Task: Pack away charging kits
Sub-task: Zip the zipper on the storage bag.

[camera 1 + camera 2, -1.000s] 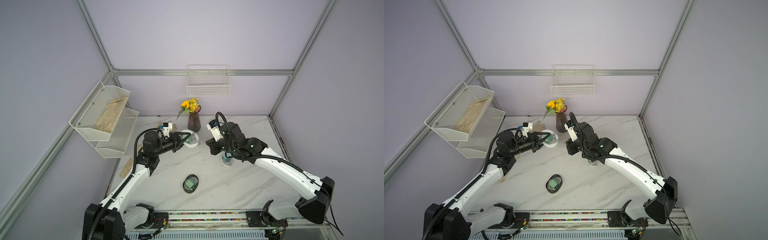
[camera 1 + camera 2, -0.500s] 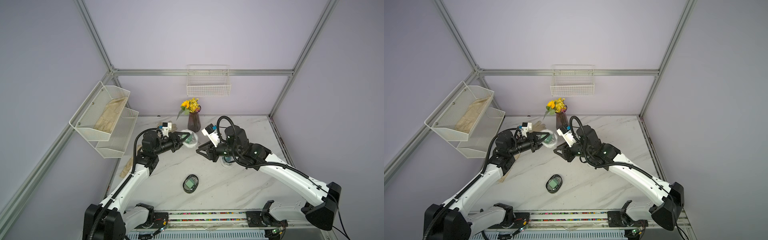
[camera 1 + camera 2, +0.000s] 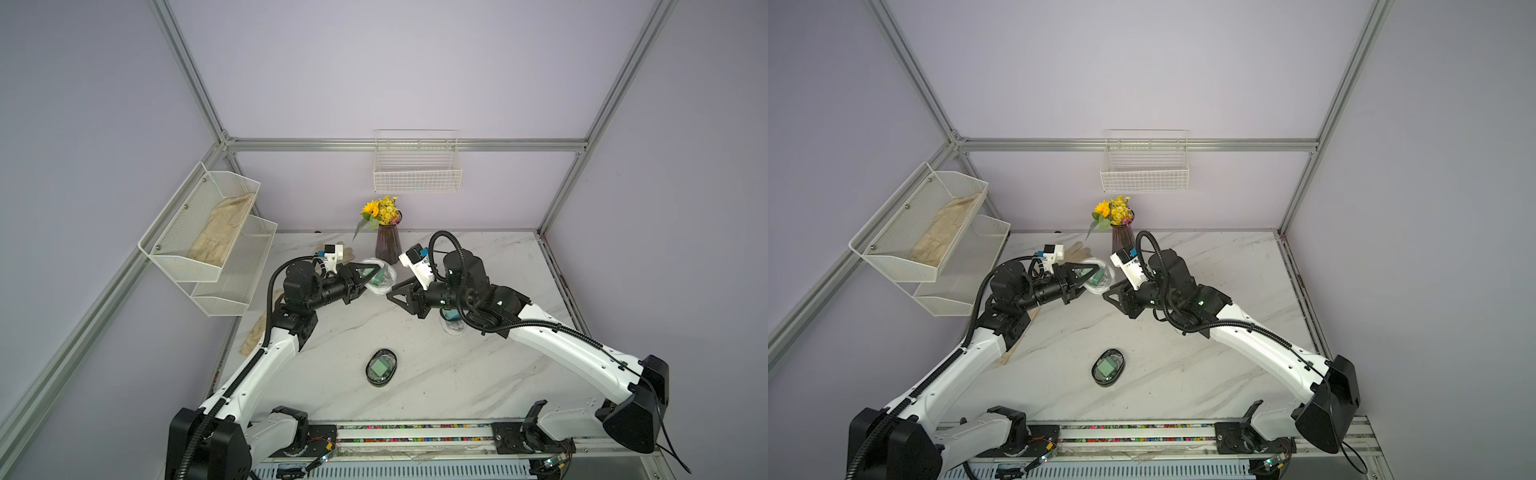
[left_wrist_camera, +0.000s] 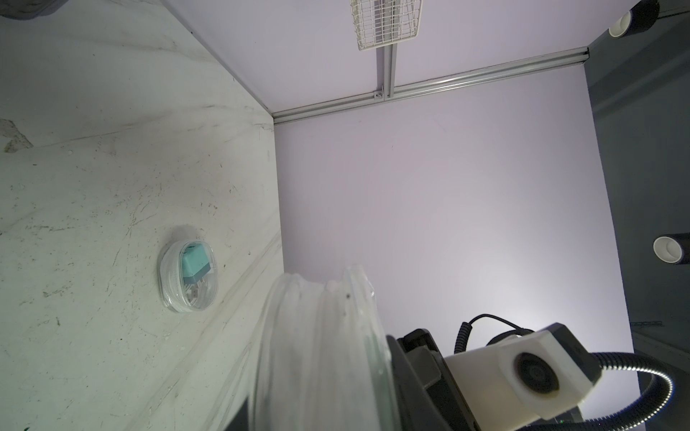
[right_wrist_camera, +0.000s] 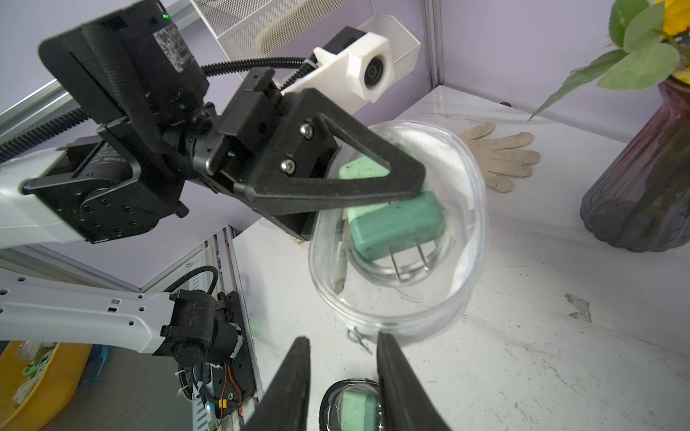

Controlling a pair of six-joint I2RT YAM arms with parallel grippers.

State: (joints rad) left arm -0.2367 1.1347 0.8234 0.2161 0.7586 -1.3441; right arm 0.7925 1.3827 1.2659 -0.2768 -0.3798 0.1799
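My left gripper (image 3: 373,277) (image 4: 325,403) is shut on a clear oval case (image 5: 399,231), held tilted above the table. Inside it lie a mint green plug adapter (image 5: 395,220) and a coiled white cable (image 5: 377,270). My right gripper (image 5: 341,341) (image 3: 399,302) is open and empty, its tips just short of that case's lower rim. A black-rimmed case (image 3: 381,368) (image 3: 1108,368) with a mint adapter lies near the table's front. A third clear case (image 4: 188,276) with a teal adapter sits on the table, mostly under my right arm in a top view (image 3: 453,326).
A dark vase of yellow flowers (image 3: 387,245) stands just behind both grippers. One cream glove (image 5: 500,156) lies beside the vase, another (image 3: 257,332) at the table's left edge. A two-tier mesh shelf (image 3: 208,245) hangs on the left wall, a wire basket (image 3: 417,174) on the back wall.
My right gripper has opened and swung left from above the teal-adapter case to the case in my left gripper. The left arm has stayed put.
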